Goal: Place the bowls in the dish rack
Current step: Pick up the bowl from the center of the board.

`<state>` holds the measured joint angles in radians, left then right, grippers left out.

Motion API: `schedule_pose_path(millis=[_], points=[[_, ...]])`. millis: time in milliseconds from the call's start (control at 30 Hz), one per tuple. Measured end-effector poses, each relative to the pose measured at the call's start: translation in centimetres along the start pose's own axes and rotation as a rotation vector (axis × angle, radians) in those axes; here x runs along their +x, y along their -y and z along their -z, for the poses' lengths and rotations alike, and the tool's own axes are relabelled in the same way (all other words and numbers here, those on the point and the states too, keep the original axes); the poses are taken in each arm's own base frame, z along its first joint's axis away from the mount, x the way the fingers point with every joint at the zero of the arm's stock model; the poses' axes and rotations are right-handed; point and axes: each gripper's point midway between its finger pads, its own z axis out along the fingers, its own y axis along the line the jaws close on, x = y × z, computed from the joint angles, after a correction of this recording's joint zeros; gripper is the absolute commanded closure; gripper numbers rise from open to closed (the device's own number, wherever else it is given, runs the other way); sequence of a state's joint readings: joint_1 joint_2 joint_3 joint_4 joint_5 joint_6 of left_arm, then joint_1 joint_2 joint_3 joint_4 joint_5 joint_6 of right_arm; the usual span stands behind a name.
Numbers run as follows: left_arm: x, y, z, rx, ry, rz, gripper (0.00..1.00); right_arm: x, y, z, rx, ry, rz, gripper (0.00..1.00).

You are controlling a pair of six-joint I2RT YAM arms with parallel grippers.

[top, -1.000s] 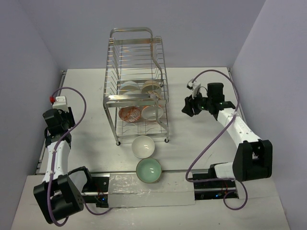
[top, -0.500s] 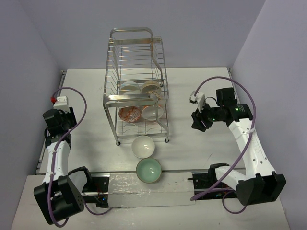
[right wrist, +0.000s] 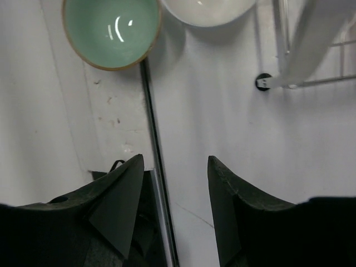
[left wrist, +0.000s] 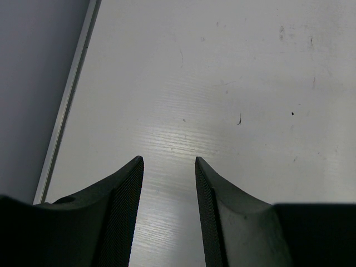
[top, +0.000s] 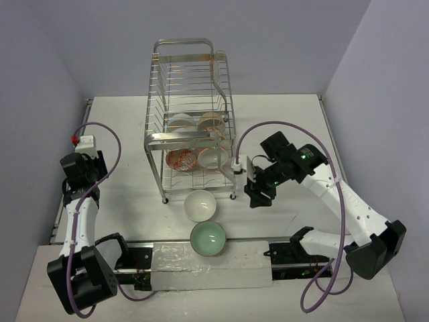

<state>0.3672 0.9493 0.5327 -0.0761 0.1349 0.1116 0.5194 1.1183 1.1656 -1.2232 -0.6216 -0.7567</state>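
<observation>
The silver wire dish rack [top: 191,121] stands at the table's middle back, with several bowls in it: white ones on the upper tier [top: 182,122] and an orange-red patterned one [top: 181,159] below. A white bowl [top: 200,204] [right wrist: 208,10] and a pale mint green bowl [top: 208,238] [right wrist: 111,30] sit on the table in front of the rack. My right gripper [top: 257,196] [right wrist: 175,164] hangs open and empty just right of the white bowl, near the rack's front right foot [right wrist: 262,82]. My left gripper [top: 75,173] [left wrist: 168,161] is open over bare table at the far left.
A metal strip [top: 201,258] [right wrist: 156,167] runs along the near table edge between the arm bases. Purple cables loop from both arms. Grey walls close in the table on three sides.
The right arm has swung from the table's right side leftward and toward the near edge, ending beside the rack's front right foot. The left arm has not moved.
</observation>
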Motion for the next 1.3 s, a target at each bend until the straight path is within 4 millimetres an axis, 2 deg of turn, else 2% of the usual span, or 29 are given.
schedule_pose_path(millis=[233,433,500,600,1100,1300], points=[[0.1,0.1,0.0,0.005,-0.006,0.001,0.53,-0.2,-3.4,-3.3,-0.122,-0.141,-0.001,0.47],[0.2,0.2,0.1,0.011,-0.009,0.001,0.53,1.4,-5.2,-6.0,-0.143,-0.251,-0.03,0.47],[0.2,0.3,0.1,0.014,-0.009,0.001,0.54,1.7,-5.2,-6.8,-0.141,-0.271,-0.048,0.48],[0.2,0.5,0.1,0.025,-0.007,0.001,0.53,1.6,-4.9,-7.7,-0.13,-0.288,-0.067,0.54],[0.1,1.1,0.1,0.06,-0.002,0.002,0.54,0.8,-3.7,-12.4,-0.161,-0.334,-0.133,0.54],[0.1,1.2,0.1,0.067,-0.001,0.002,0.54,0.7,-4.2,-13.1,-0.199,-0.342,-0.135,0.54]])
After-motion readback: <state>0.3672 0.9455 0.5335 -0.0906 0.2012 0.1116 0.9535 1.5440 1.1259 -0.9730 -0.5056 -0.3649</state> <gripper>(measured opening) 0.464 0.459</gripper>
